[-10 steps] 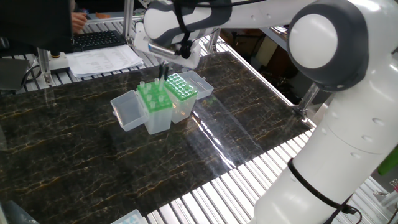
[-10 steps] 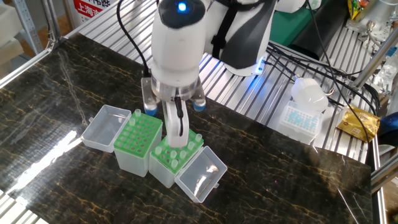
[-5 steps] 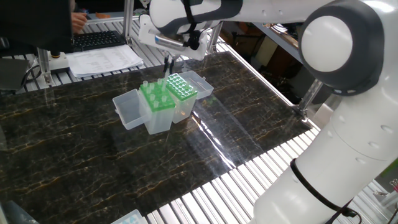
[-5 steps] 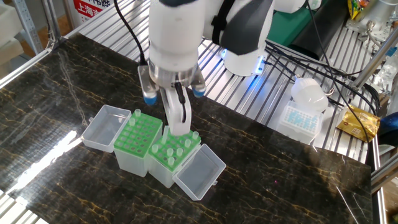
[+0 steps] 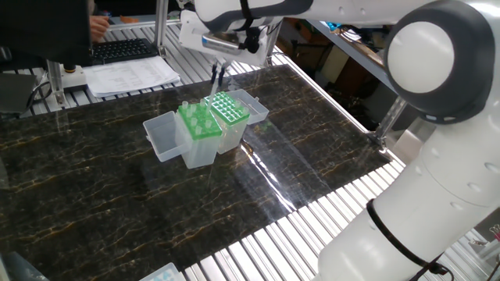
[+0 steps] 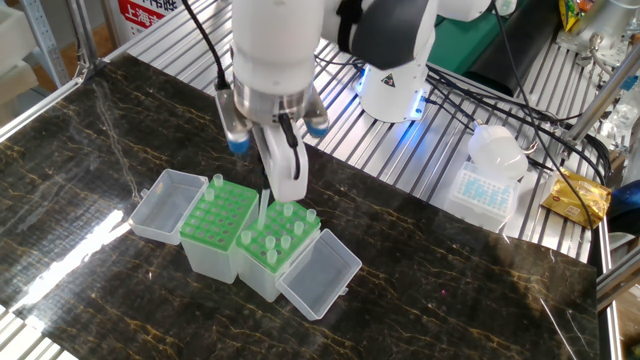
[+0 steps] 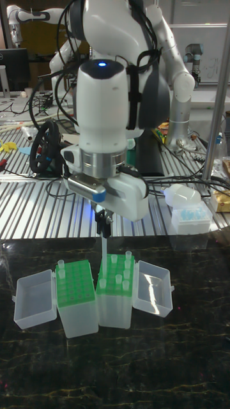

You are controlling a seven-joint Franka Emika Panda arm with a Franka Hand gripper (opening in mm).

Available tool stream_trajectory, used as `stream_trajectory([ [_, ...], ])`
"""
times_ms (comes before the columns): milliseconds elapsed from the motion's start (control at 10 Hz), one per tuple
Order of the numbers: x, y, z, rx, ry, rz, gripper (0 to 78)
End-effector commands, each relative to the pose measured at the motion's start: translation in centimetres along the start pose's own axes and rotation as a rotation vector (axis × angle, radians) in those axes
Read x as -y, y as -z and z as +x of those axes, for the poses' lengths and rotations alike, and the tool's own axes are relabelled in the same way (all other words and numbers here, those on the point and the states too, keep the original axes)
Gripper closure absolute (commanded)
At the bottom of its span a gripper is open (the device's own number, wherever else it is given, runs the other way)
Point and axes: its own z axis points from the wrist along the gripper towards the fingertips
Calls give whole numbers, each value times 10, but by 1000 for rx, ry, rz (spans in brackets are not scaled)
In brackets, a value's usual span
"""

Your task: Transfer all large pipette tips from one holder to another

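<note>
End effector [image 6: 276, 192] has risen off the right rack [image 6: 281, 240] pinching one tip [image 6: 262, 211], its lower end still in the rack, to carry to left rack [image 6: 215, 216].

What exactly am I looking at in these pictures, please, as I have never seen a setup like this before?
This is a white robot arm at a dark marbled table, seen by three fixed cameras: two look down from different sides, one tall picture faces the robot. At the arm's end is a two-finger gripper, shut on one large pipette tip, a slim clear plastic cone partly drawn out of its rack. On the table stand two tip boxes side by side with green perforated tops, lids open: one box holds two tips at a corner, the other box several. A further closed box sits off the table.
</note>
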Motion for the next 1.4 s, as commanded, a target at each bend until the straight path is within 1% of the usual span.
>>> stream_trajectory([
  [100, 3, 11, 1, -7, 19, -3, 762],
  [400, 2, 23, 0, -24, 34, -14, 762],
  [600, 3, 31, -3, -35, 47, -14, 762],
  [800, 4, 37, -8, -38, 64, -9, 762],
  [900, 4, 40, -10, -49, 73, -11, 762],
  [1100, 3, 44, -16, -46, 95, -7, 762],
  [1300, 2, 52, -26, -43, 134, -4, 762],
  [1400, 2, 53, -28, -44, 143, -2, 762],
])
